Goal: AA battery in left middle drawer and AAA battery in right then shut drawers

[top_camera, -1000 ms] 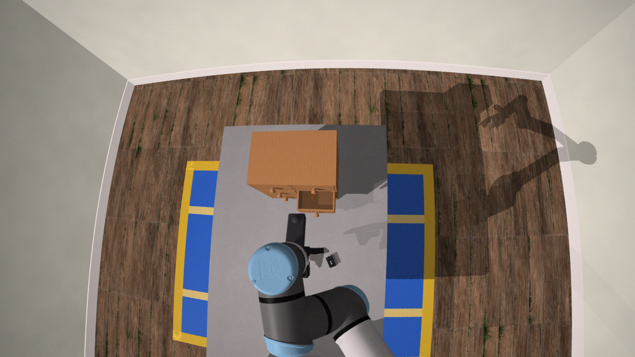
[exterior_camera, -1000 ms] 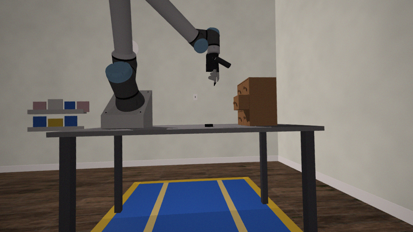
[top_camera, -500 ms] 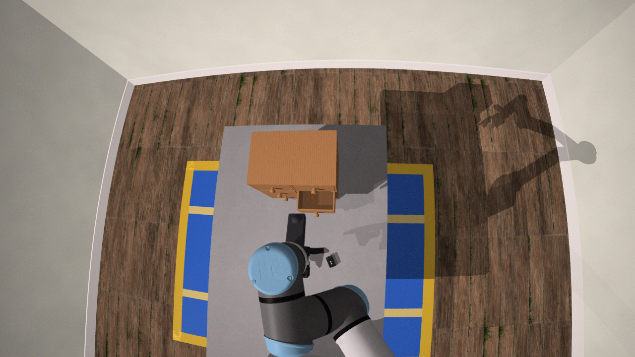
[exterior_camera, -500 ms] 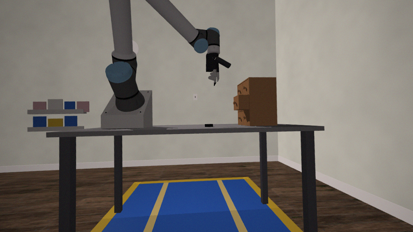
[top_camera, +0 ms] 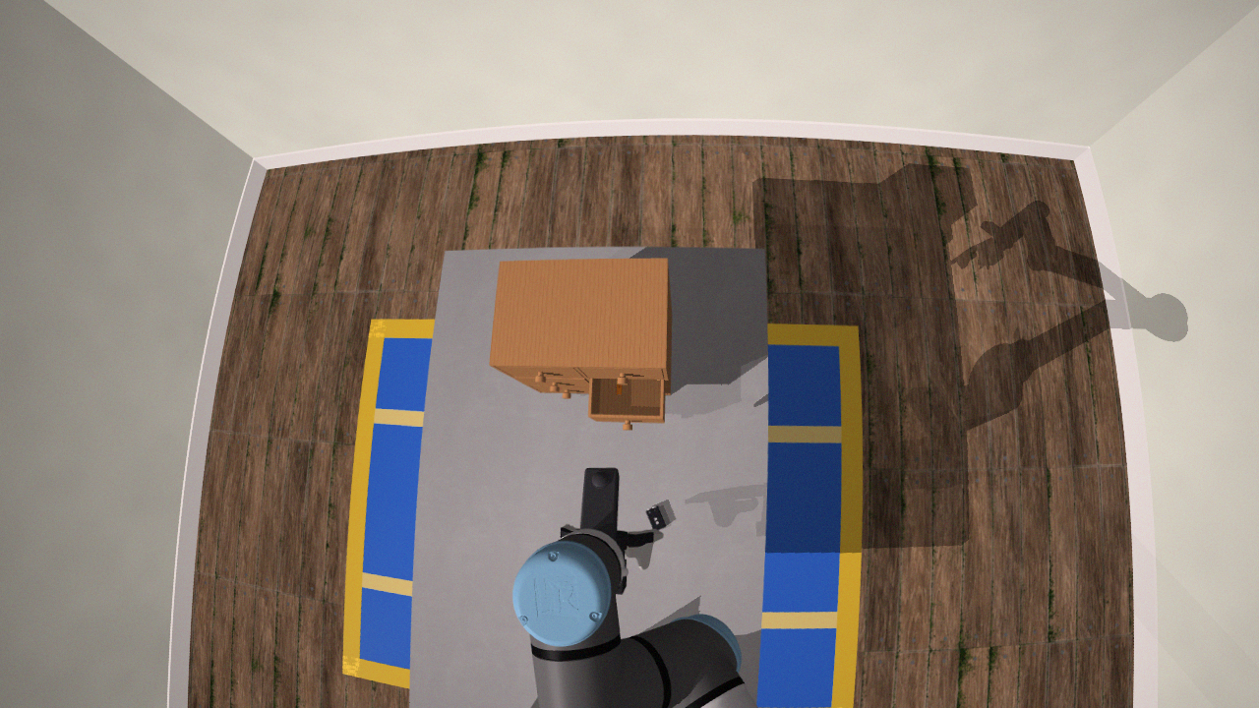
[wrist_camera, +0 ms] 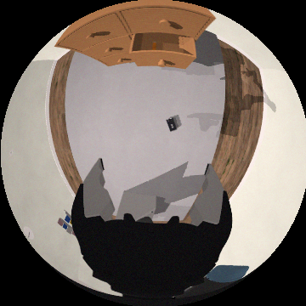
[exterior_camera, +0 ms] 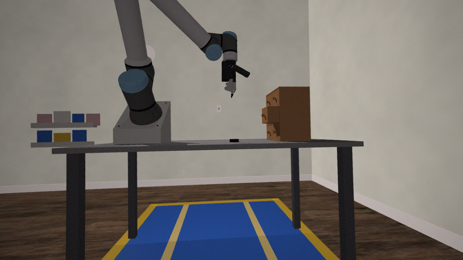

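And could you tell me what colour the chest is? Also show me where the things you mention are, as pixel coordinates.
Orange-brown [top_camera: 580, 312] [exterior_camera: 294, 112] [wrist_camera: 89, 23]; the top view shows it best.

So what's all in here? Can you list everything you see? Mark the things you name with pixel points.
Table [top_camera: 484, 528] [exterior_camera: 189, 147] [wrist_camera: 119, 106]: one, grey, mid-room
Chest [top_camera: 580, 308] [exterior_camera: 294, 114] [wrist_camera: 149, 17]: one, orange-brown, on table; six drawers, right middle one open
Orange thing [top_camera: 619, 387] [wrist_camera: 154, 45]: one, in that drawer, too small to name
Block [top_camera: 654, 516] [exterior_camera: 234, 140] [wrist_camera: 171, 124]: one, black, on table
Mat [top_camera: 391, 493] [exterior_camera: 213, 227]: one, blue and yellow, below table
Boxes [exterior_camera: 61, 116] [wrist_camera: 67, 219]: seven; three blue, two pink, one grey, one yellow; on two grey shelves [exterior_camera: 63, 124]
Socket [exterior_camera: 218, 108]: one, white, wall
Floor [top_camera: 352, 228] [exterior_camera: 8, 216] [wrist_camera: 57, 106]: brown
Walls [top_camera: 616, 61] [exterior_camera: 267, 24] [wrist_camera: 25, 127]: pale
Arm [top_camera: 571, 674] [exterior_camera: 182, 16]: one, grey, black and blue, over table
Base [exterior_camera: 119, 137]: one, grey, on table
Tool [top_camera: 607, 534] [exterior_camera: 231, 94] [wrist_camera: 154, 162]: one, black and grey, open, on arm
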Tool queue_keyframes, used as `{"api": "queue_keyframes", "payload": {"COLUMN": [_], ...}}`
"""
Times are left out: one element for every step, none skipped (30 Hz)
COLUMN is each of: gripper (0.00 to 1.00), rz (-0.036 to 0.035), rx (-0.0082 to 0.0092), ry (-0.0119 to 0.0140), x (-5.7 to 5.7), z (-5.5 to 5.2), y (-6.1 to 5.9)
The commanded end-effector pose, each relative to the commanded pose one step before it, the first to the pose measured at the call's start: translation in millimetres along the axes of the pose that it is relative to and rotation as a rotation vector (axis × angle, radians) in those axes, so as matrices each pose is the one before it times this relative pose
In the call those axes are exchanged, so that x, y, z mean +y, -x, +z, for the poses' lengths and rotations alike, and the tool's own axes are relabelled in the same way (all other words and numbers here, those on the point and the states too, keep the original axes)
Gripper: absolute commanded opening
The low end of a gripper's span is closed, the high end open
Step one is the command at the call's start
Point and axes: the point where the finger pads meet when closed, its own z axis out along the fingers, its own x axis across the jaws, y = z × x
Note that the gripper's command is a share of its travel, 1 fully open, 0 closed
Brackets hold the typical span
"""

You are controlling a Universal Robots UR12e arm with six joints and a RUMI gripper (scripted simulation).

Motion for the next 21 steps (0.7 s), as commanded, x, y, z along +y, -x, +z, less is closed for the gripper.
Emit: {"api": "queue_keyframes", "payload": {"gripper": [1.0, 1.0, 1.0, 1.0, 1.0, 1.0, 1.0, 1.0, 1.0, 1.0, 1.0, 1.0, 1.0, 1.0, 1.0, 1.0, 1.0, 1.0, 1.0, 1.0, 1.0], "rz": [0.00026, 0.0, 0.0, 0.0, 0.0, 0.0, 0.0, 0.0, 0.0, 0.0, 0.0, 0.0, 0.0, 0.0, 0.0, 0.0, 0.0, 0.0, 0.0, 0.0, 0.0], "rx": [-0.00105, 0.0, 0.0, 0.0, 0.0, 0.0, -0.00001, -0.00001, -0.00001, -0.00001, -0.00001, -0.00001, 0.0, 0.0, -0.00002, -0.00002, -0.00002, -0.00002, -0.00002, -0.00002, -0.00002], "ry": [-0.00316, -0.00004, -0.00006, -0.00009, -0.00013, -0.00017, -0.00022, -0.00027, -0.00033, -0.00039, -0.00046, -0.00053, 0.0, 0.0, -0.0006, -0.00068, -0.00077, -0.00085, -0.00095, -0.00104, -0.00114], "x": [13.14, 0.0, -0.01, -0.01, -0.01, -0.01, -0.02, -0.02, -0.03, -0.03, -0.04, -0.04, 0.0, 0.0, -0.05, -0.05, -0.06, -0.07, -0.07, -0.08, -0.09], "z": [0.44, 0.0, 0.01, 0.01, 0.01, 0.02, 0.02, 0.03, 0.03, 0.04, 0.04, 0.05, 0.0, 0.0, 0.06, 0.06, 0.07, 0.08, 0.09, 0.09, 0.1], "y": [-5.76, 0.0, 0.0, 0.0, 0.0, 0.0, 0.0, 0.0, 0.0, 0.0, 0.01, 0.01, 0.0, 0.0, 0.01, 0.01, 0.01, 0.01, 0.01, 0.01, 0.01]}}
